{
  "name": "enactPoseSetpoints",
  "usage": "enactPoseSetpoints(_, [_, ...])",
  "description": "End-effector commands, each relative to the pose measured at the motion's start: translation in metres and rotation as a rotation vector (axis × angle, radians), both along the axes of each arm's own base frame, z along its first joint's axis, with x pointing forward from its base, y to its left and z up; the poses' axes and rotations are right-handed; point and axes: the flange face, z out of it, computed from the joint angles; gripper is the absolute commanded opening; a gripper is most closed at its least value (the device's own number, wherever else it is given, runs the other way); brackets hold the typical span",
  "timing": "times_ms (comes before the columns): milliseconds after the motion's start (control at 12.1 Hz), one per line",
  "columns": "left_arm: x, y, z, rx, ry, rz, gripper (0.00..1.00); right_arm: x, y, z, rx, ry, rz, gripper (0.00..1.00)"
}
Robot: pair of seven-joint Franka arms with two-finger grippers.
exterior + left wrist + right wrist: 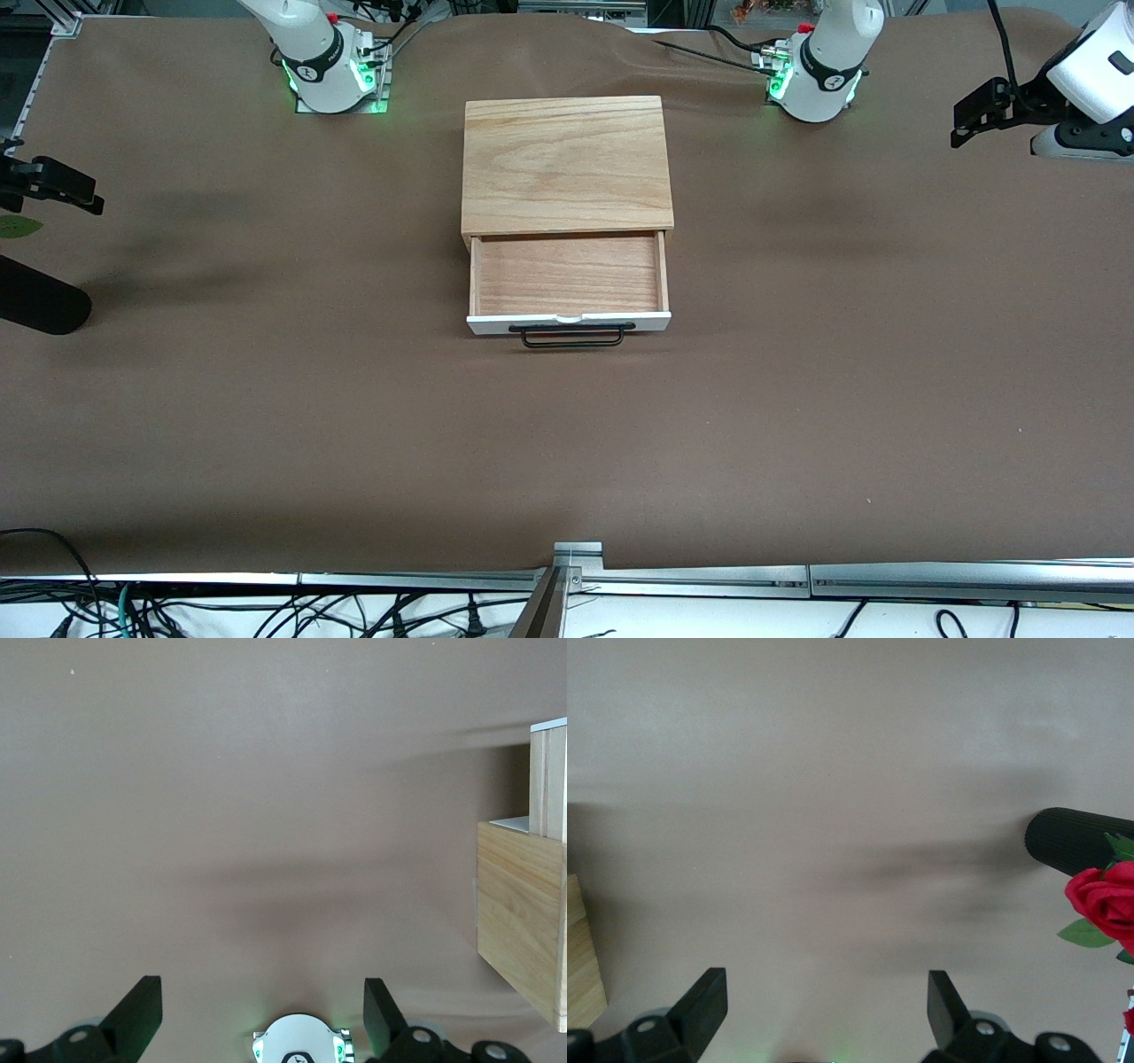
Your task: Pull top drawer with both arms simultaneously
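Note:
The top drawer [567, 275] stands pulled out of the wooden box [565, 164] toward the front camera, its light-wood tray bare. Its white front panel [567, 322] carries a black wire handle [571, 337]. My left gripper [973, 115] hangs open over the left arm's end of the table, well apart from the box. Its wrist view shows the fingers [142, 1010] spread over bare cloth, with the box's side [523, 912] and the drawer's side [549, 780] at the frame's edge. My right gripper [62, 182] is open at the right arm's end, its fingers [704, 1001] holding nothing.
A brown cloth [266, 399] covers the table. A black cylinder [35, 301] stands at the right arm's end, with a red rose [1107, 895] beside it. Both arm bases [328, 66] [819, 75] stand farthest from the front camera. A metal rail [797, 580] runs along the near edge.

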Motion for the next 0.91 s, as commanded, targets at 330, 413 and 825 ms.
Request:
enactPoseSetpoints(330, [0.009, 0.010, 0.004, 0.012, 0.008, 0.025, 1.00, -0.001, -0.004, 0.006, -0.008, 0.008, 0.010, 1.00])
enactPoseSetpoints(413, [0.014, 0.011, -0.004, 0.011, 0.023, 0.028, 1.00, -0.001, -0.005, 0.006, -0.008, 0.010, 0.009, 1.00])
enactPoseSetpoints(825, [0.015, 0.020, -0.009, -0.052, 0.049, 0.083, 1.00, -0.001, -0.005, 0.006, -0.008, 0.008, 0.009, 1.00])
